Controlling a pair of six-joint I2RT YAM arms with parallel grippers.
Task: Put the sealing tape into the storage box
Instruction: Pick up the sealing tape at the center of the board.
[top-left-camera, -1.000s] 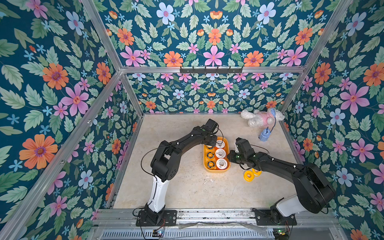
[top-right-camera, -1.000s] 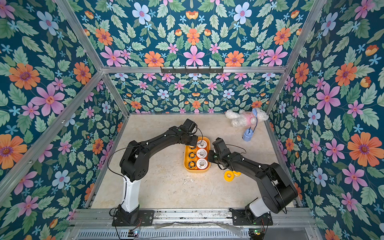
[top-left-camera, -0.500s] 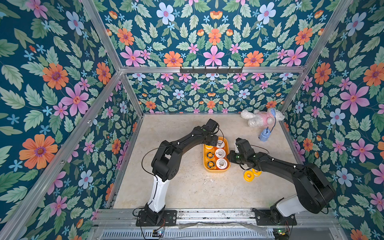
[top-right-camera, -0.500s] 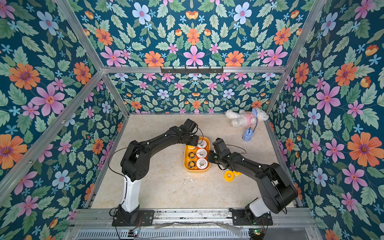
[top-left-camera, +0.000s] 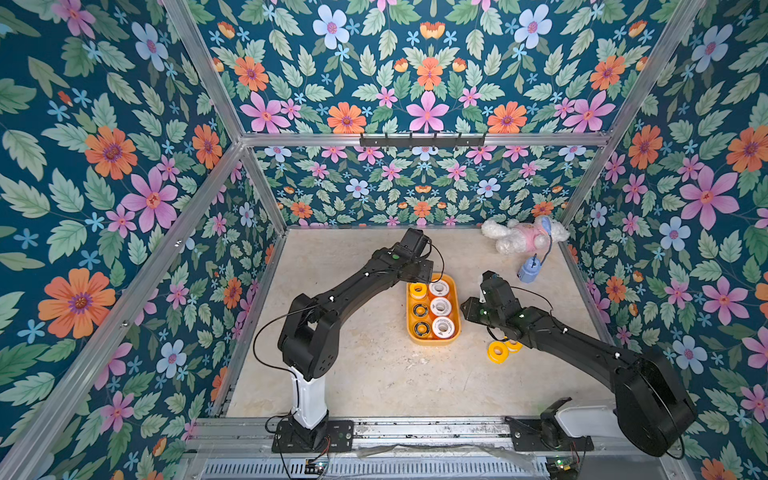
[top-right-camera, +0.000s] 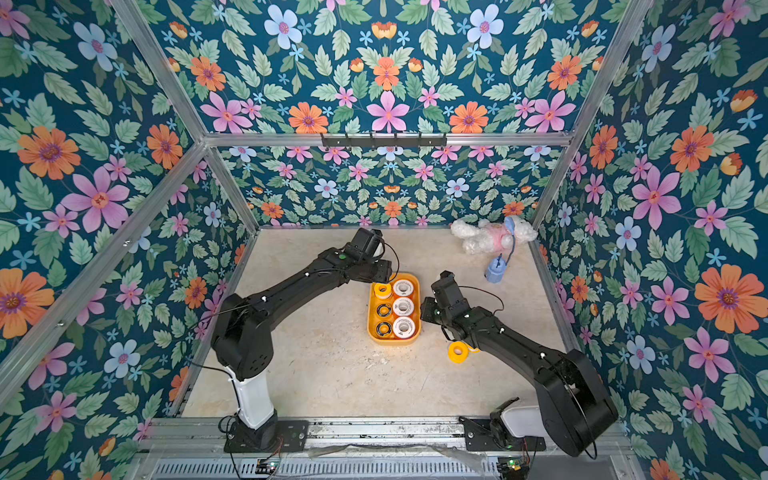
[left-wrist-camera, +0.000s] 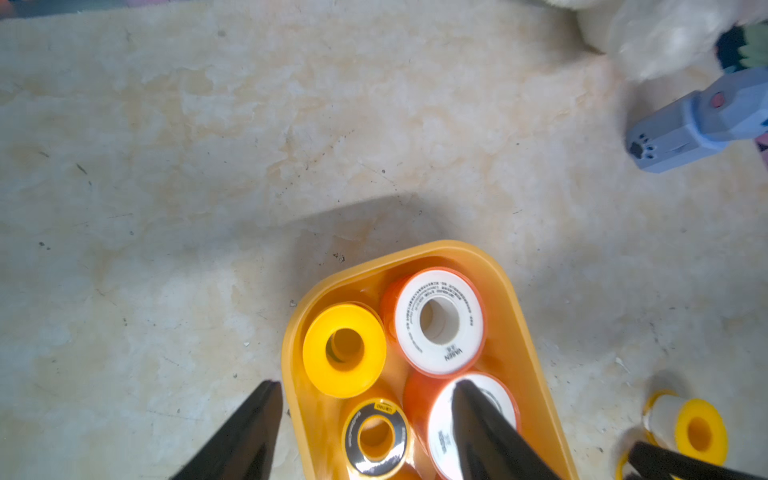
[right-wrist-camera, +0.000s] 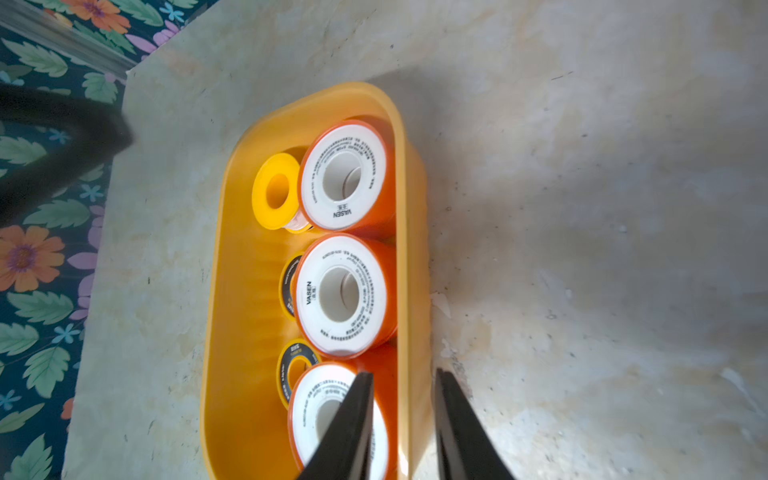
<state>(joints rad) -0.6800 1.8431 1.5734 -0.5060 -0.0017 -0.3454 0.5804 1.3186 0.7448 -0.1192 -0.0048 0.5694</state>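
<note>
Left fingers (left-wrist-camera: 245, 432) stand open astride the storage box (left-wrist-camera: 419, 249) wall, yellow sealing tape (left-wrist-camera: 316, 357) just ahead between them. Right fingers (right-wrist-camera: 349, 428), narrowly parted, straddle the opposite wall.

Dark teal wallpaper (top-left-camera: 428, 112) with pink, orange and pale blue flowers and green leaves covers the back wall and both side walls in both top views. Aluminium profiles frame the enclosure; a crossbar (top-left-camera: 291, 140) runs along the back wall and carries a black hook rail (top-left-camera: 422, 141). The floor (top-left-camera: 374, 374) is a beige, marble-patterned surface, scuffed and speckled with small dark marks in the left wrist view (left-wrist-camera: 291, 137). A metal base rail (top-left-camera: 415, 432) borders its front edge. The light is soft and even, with faint shadows.
</note>
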